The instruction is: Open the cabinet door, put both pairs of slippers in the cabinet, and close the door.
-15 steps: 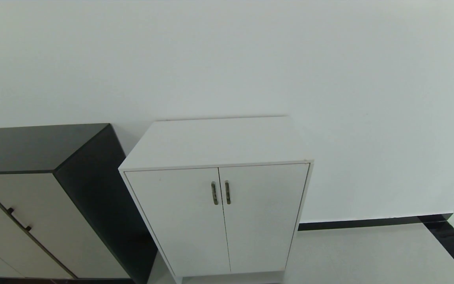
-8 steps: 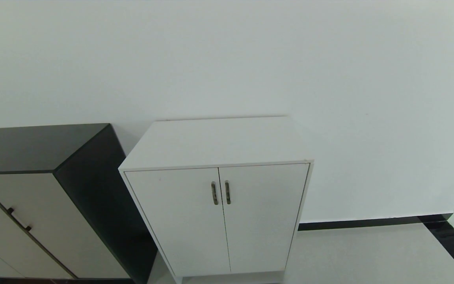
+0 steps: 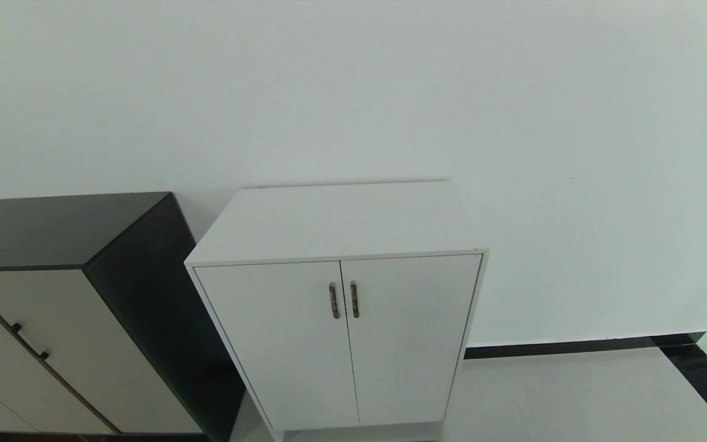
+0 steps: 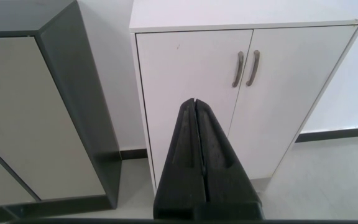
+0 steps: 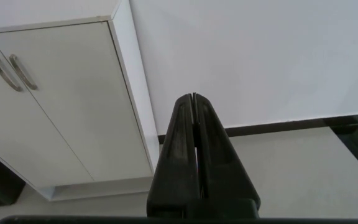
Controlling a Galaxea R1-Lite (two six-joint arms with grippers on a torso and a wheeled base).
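Presently the white cabinet (image 3: pixel 336 221) stands against the wall (image 3: pixel 353 92) with both doors (image 3: pixel 280 344) shut and its handles (image 3: pixel 334 300) side by side at the centre seam. A dark cabinet (image 3: pixel 139 294) stands just beside it, on its left. The left gripper (image 4: pixel 195 104) faces the white cabinet's front, apart from it, fingers pressed together on nothing. The right gripper (image 5: pixel 193 99) is likewise pressed together, off the cabinet's right corner.

Looks like a sparsely furnished indoor room, maybe a home entryway: bare white wall (image 3: pixel 353 92), pale smooth floor (image 3: pixel 574 399) edged with black skirting (image 3: pixel 562 348), white two-door cabinet (image 3: pixel 335 344) against the wall, black-sided cabinet (image 3: pixel 139 294) just beside it.
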